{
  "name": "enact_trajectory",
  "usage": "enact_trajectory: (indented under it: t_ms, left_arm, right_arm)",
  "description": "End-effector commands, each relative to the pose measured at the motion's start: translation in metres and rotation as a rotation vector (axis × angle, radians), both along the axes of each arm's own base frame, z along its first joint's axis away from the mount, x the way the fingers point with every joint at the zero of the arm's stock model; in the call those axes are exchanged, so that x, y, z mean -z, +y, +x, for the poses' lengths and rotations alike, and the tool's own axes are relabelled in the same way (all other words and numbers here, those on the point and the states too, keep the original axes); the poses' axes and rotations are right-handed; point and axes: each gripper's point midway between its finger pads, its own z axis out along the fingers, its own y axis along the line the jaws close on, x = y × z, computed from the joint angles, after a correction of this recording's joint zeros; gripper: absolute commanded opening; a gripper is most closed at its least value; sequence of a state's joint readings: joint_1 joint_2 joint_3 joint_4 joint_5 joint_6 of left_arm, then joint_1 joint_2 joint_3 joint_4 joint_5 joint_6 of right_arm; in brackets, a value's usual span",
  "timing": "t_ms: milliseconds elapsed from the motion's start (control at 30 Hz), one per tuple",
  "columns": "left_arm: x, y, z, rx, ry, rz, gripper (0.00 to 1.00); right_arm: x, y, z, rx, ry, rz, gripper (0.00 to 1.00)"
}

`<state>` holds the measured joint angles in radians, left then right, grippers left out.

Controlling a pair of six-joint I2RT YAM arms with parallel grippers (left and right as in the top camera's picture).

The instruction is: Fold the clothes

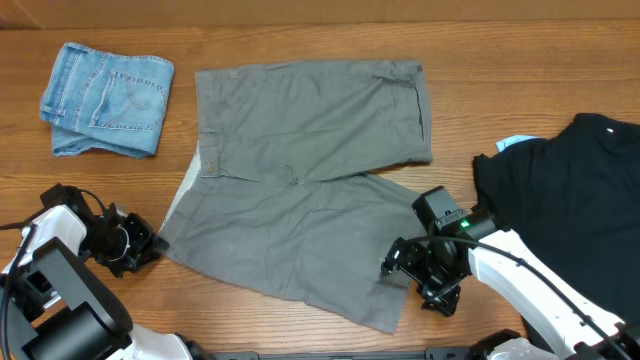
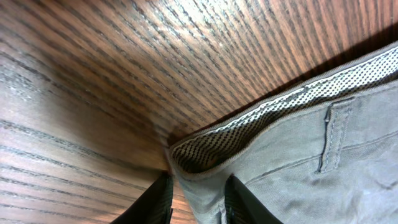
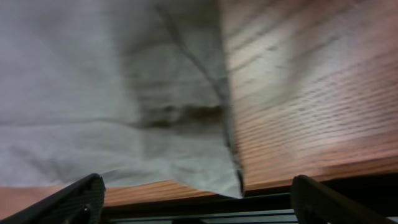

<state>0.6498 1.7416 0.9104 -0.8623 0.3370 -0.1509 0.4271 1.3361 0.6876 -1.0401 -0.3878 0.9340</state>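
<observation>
The grey-olive shorts [image 1: 300, 190] lie spread flat mid-table, waistband to the left and legs to the right. My left gripper [image 1: 145, 245] sits at the near waistband corner. In the left wrist view that corner of the shorts [image 2: 298, 155], with its paler dotted inner band, lies between the fingers of the left gripper [image 2: 198, 182]. The jaws stand a little apart, with bare wood showing beside the left finger [image 2: 158, 199]. My right gripper [image 1: 400, 268] is at the near leg's hem corner. It [image 3: 198, 186] is wide open, with the hem corner [image 3: 205, 168] lying loose ahead of it.
A folded light-blue denim garment [image 1: 108, 98] lies at the back left. A black garment [image 1: 570, 200] covers the right side, close to the right arm. The table's front edge [image 3: 311, 174] runs just beyond the hem corner.
</observation>
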Motion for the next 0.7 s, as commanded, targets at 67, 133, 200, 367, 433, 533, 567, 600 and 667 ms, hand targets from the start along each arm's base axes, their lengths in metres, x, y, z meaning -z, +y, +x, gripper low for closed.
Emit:
enact_trajectory:
  t_ms: [67, 133, 200, 367, 433, 533, 567, 600, 667]
  left_arm:
    - [0.009, 0.0, -0.009, -0.002, 0.035, 0.011, 0.33]
    - [0.009, 0.0, -0.009, -0.002, 0.035, 0.011, 0.33]
    - [0.009, 0.0, -0.009, -0.002, 0.034, 0.011, 0.33]
    - [0.009, 0.0, -0.009, -0.002, 0.034, 0.011, 0.34]
    - [0.009, 0.0, -0.009, -0.002, 0.034, 0.011, 0.34]
    - [0.009, 0.001, -0.008, -0.002, 0.032, 0.013, 0.34]
    - [0.009, 0.001, -0.008, -0.002, 0.032, 0.013, 0.34]
    - [0.009, 0.001, -0.008, -0.002, 0.032, 0.013, 0.34]
    - [0.009, 0.001, -0.008, -0.002, 0.032, 0.013, 0.35]
  right_arm:
    - [0.02, -0.006, -0.028, 0.041, 0.087, -0.008, 0.93]
    - [0.024, -0.004, -0.034, 0.044, 0.105, 0.014, 0.91]
    - [0.026, -0.002, -0.038, 0.046, 0.119, 0.033, 0.9]
    - [0.029, 0.0, -0.052, 0.051, 0.17, 0.07, 0.89]
    - [0.031, 0.001, -0.057, 0.051, 0.185, 0.078, 0.86]
    - [0.032, 0.006, -0.061, 0.041, 0.19, 0.108, 0.79]
    - [0.032, 0.008, -0.061, 0.034, 0.185, 0.121, 0.76]
    - [0.032, 0.011, -0.061, 0.022, 0.18, 0.134, 0.75]
    - [0.032, 0.018, -0.061, -0.008, 0.161, 0.159, 0.68]
